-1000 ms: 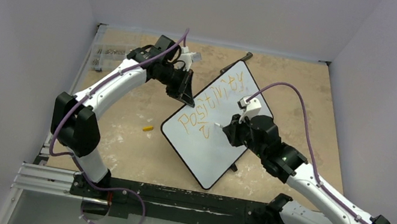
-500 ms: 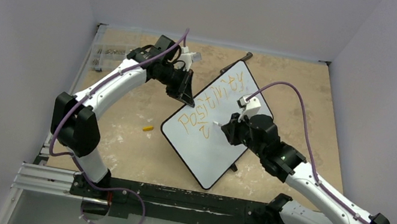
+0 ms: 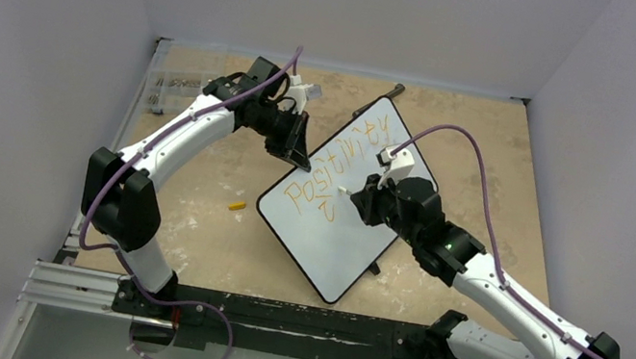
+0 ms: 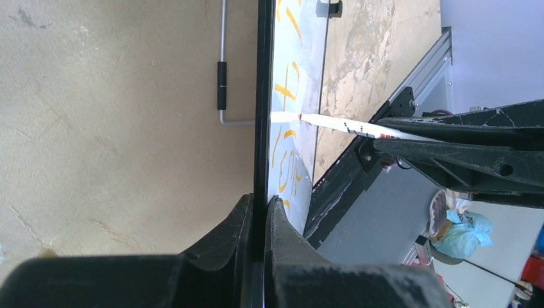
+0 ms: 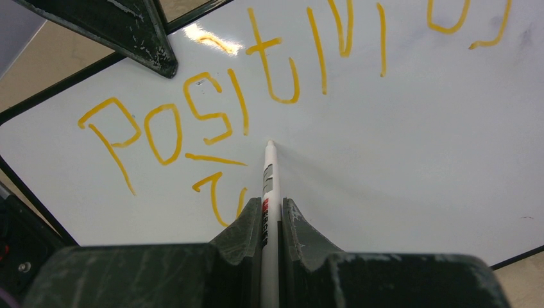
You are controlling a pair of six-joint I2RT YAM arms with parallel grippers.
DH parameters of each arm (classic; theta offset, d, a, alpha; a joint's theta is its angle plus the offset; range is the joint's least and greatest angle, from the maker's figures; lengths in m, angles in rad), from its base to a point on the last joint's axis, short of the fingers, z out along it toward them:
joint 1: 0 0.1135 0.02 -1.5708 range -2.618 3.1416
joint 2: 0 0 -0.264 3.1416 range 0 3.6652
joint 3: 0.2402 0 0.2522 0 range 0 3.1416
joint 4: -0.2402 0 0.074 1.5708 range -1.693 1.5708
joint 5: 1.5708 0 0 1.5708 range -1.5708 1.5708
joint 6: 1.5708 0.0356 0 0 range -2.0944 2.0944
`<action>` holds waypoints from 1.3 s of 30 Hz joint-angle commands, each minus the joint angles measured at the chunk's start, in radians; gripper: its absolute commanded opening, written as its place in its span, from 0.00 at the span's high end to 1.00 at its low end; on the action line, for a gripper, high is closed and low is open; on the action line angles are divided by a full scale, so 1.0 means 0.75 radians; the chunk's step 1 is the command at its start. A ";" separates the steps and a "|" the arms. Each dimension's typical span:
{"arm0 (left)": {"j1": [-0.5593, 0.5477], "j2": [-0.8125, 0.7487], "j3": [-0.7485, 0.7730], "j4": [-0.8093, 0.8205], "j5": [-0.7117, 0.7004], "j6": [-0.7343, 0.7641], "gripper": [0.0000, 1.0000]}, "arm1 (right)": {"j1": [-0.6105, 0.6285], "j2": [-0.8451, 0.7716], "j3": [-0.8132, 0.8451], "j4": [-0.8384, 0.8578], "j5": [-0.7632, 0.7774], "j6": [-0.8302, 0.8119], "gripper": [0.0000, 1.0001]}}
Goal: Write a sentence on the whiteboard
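Diagonally across the middle of the bench [image 3: 206,239]: whiteboard [image 3: 338,241], black-framed, one corner toward the arm bases, the opposite corner toward the far wall. On its far half, sentence [image 3: 335,171] in orange-yellow, not yet complete. First line reading roughly "Positivity", running along the board's long side. Beneath its first letters, only a short dash and a hooked stroke or two.

Left end effector [image 3: 292,148] at the whiteboard's left long edge, beside the start of the lettering. Clenched on the frame, with one of its fingers [image 4: 231,231] on the back and the other on the written face, viewed edge-on from the left wrist. Behind the board in that view, a thin metal rod [image 4: 222,77] with a black sleeve, bent at its end toward the frame.

Right end effector [image 3: 358,198] over the whiteboard's middle, clamped around a white marker [image 5: 269,186] lying in the groove between the fingers. Marker tip against the white surface just under the "it" of the first line and just right of the second-line strokes, its reflection meeting it there.

Off the whiteboard's left corner, apart from it on bare bench, a small yellow piece [image 3: 236,206], too small to identify.
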 commanded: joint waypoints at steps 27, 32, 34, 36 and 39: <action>0.001 -0.063 0.006 0.053 -0.083 0.000 1.00 | -0.003 0.026 -0.008 -0.015 0.027 0.142 1.00; 0.001 -0.065 0.007 0.053 -0.078 -0.002 1.00 | -0.003 0.088 0.070 -0.048 0.063 0.149 1.00; 0.001 -0.066 0.007 0.053 -0.077 -0.002 1.00 | -0.003 0.101 0.078 -0.051 0.095 0.147 1.00; 0.000 -0.069 0.007 0.053 -0.076 -0.003 1.00 | -0.003 0.112 0.083 -0.057 0.132 0.144 1.00; -0.001 -0.071 0.005 0.055 -0.075 -0.004 1.00 | -0.003 0.126 0.091 -0.075 0.179 0.140 1.00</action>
